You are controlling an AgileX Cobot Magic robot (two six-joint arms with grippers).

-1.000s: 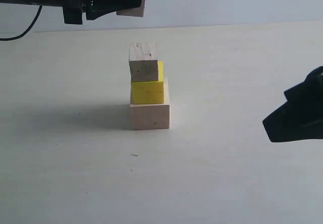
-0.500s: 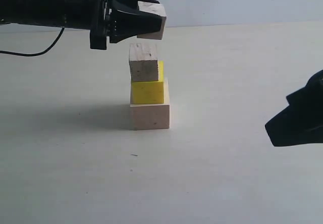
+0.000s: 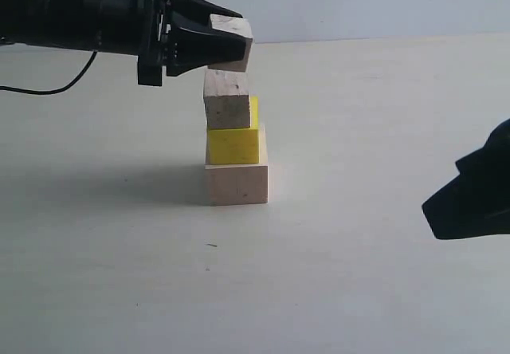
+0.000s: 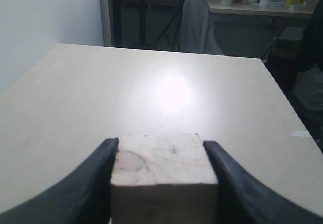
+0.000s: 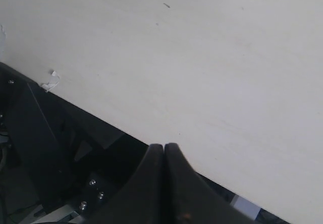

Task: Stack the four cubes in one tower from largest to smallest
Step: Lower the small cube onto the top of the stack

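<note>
Now: my left gripper point(image 3: 231, 45) partway open, clamped on smallest cube point(image 4: 162, 169) just above three-cube tower point(image 3: 236, 163). Likely light, rigid wood, smooth faces; I grip opposite sides. My right gripper point(image 5: 164, 152) fully closed, empty.

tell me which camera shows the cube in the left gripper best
The left wrist view: the held cube fills the foreground, clamped in the left gripper. The exterior view shows it smaller and partly hidden by the gripper, over the three-cube stack. The right wrist view does not show it.
</note>
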